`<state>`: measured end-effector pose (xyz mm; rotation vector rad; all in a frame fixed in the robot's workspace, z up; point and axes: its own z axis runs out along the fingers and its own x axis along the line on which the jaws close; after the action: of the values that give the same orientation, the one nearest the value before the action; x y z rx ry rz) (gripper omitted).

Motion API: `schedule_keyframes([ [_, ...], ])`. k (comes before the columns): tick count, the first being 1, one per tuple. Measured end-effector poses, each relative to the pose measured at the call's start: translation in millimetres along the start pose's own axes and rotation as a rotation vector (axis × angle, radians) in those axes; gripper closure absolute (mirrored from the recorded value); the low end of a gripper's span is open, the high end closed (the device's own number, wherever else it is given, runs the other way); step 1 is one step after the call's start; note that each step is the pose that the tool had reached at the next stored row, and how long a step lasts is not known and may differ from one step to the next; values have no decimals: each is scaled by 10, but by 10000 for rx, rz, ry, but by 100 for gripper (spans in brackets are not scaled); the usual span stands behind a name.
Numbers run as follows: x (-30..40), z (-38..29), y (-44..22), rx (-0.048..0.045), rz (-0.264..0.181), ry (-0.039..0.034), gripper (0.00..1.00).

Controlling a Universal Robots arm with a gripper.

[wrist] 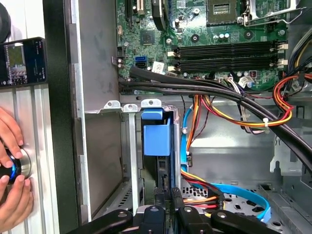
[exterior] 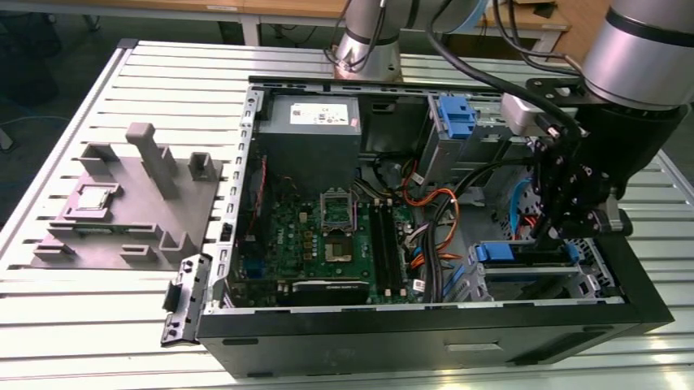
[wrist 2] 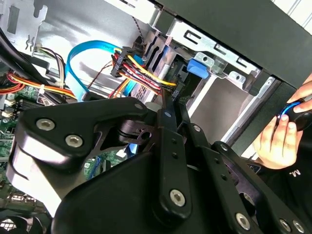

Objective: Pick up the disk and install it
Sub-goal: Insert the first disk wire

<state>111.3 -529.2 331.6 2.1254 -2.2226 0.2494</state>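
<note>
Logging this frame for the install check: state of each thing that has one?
computer case: side open, interior exposed.
disk: standing on edge in the drive bay, blue rail end showing.
gripper: lowered into the case, over the disk's bay.
memory slots: empty.
hands: on a round knob beside the case.

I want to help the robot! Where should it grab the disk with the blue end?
Probably its exposed blue-ended edge: the disk stands on edge inside the metal bay, so pinch across its thin sides, coming in from the open side of the case.
</note>
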Motion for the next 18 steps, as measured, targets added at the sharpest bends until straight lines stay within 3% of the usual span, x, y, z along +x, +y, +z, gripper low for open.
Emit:
schedule_keyframes([
  [2,18,4,-1,-2,2,-28,83],
  [3,24,5,-1,-4,6,-82,83],
  [5,34,7,-1,-11,15,-215,83],
  [7,41,9,-2,-21,29,-416,83],
  [8,45,9,-2,-23,33,-471,83],
  [18,69,13,-3,-17,-26,-494,83],
])
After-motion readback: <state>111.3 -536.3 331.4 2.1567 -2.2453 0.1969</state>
